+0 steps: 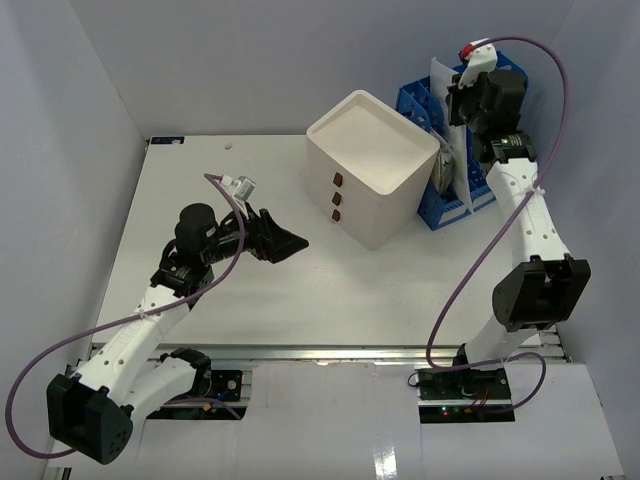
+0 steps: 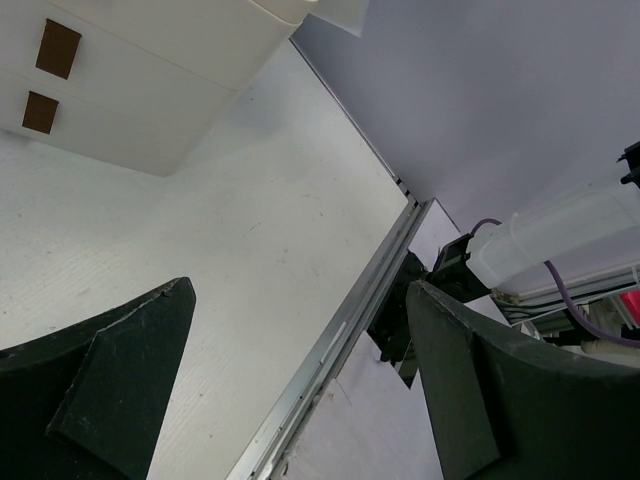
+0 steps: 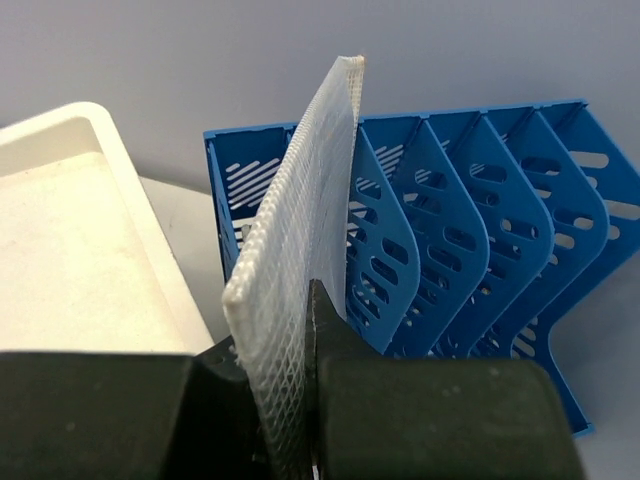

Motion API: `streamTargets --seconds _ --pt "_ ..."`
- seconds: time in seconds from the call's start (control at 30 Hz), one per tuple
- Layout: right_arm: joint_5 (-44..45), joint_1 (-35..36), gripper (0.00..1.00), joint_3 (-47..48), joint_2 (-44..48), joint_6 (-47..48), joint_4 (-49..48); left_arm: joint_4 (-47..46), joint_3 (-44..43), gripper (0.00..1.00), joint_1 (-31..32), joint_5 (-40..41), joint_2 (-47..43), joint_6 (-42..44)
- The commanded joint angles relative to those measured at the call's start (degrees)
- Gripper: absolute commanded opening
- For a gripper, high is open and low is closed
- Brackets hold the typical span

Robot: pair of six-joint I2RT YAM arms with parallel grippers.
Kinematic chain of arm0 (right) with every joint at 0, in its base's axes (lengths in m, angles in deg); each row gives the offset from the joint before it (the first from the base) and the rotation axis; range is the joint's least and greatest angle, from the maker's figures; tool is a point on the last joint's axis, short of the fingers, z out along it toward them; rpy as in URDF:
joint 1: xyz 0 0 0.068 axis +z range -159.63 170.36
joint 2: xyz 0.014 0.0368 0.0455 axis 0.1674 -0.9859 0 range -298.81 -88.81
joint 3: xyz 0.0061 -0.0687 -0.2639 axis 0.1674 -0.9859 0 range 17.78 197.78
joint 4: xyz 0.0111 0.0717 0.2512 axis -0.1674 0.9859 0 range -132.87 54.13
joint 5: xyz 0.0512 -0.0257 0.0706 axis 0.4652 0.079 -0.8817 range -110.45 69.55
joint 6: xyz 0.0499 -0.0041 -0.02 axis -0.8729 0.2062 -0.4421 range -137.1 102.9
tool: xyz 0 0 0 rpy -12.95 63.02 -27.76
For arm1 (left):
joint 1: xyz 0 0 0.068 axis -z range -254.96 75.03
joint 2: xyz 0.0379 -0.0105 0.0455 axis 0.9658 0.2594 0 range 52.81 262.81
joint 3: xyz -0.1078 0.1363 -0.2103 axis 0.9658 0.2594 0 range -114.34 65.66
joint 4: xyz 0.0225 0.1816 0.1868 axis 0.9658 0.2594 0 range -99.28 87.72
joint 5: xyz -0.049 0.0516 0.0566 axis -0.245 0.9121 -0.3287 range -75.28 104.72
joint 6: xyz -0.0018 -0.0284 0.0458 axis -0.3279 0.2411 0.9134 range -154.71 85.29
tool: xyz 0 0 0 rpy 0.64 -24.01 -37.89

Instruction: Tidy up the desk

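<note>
Top external: white desk [image 1: 250, 300] (metal-railed); right pincer [image 3: 300, 350] clamps mesh sheet [image 3: 300, 200], left pincer [image 1: 288, 240] apart.

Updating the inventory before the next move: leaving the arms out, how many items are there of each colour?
White: 3, the white cube-shaped three-drawer box, the flat white mesh folder pinched in the right gripper and the whitish-grey packet standing in the rack
Blue: 1, the blue slotted plastic file rack
Total: 4

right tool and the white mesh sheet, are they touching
Touching. The right wrist view shows the right tool shut on the white mesh sheet, a finger pressed flat against each face with no gap.
</note>
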Motion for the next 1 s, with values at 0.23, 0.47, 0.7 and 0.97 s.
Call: streamTargets --seconds 0.23,0.47,0.7,0.97 --pt "-3.5 -0.6 0.08 -11.4 12.1 -2.0 -32.9 2.7 -1.0 0.98 0.2 0.3 -3.0 0.1" --pt "-6.2 -0.9 0.08 -25.4 15.0 0.2 -51.6 2.8 -2.1 0.98 0.1 0.9 -2.7 -0.7" --pt "-10.7 -3.3 0.08 -34.0 14.3 -2.5 -62.5 3.5 -3.5 0.98 0.2 1.4 -2.7 -1.5" --pt "-15.5 -8.9 0.08 -37.4 11.3 -4.3 -69.1 4.7 -2.9 0.98 0.2 1.5 -3.8 -1.3"
